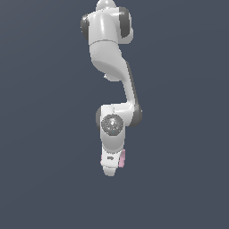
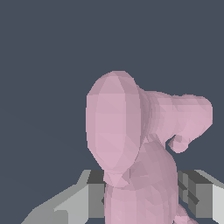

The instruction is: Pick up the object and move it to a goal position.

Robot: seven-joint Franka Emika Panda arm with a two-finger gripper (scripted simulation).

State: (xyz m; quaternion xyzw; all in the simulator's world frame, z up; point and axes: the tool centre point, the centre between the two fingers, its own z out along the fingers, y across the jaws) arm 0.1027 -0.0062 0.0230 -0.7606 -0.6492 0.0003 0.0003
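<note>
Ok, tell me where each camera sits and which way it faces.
Exterior view: off the arm, facing the white arm against a plain grey backdrop; its exact position cannot be told. The tool is at the arm's low end.
Wrist view: on the wrist, looking along the tool at the pink object between its fingers.
Shared: the tool and the pink object.

— What did the object (image 2: 131, 144) look like?

— It was pale pink and lumpy, with faceted surfaces: one broad rounded lobe, a second knobbly lobe off to the side, and a thicker stem running down between the gripper (image 2: 142, 199) pads.

— Where did it sit?

— The pads pressed it from both sides. In the exterior view only a little pink of the object (image 1: 121, 159) showed, at both edges of the hand, more of it toward the exterior view's right, against plain dark grey.
</note>
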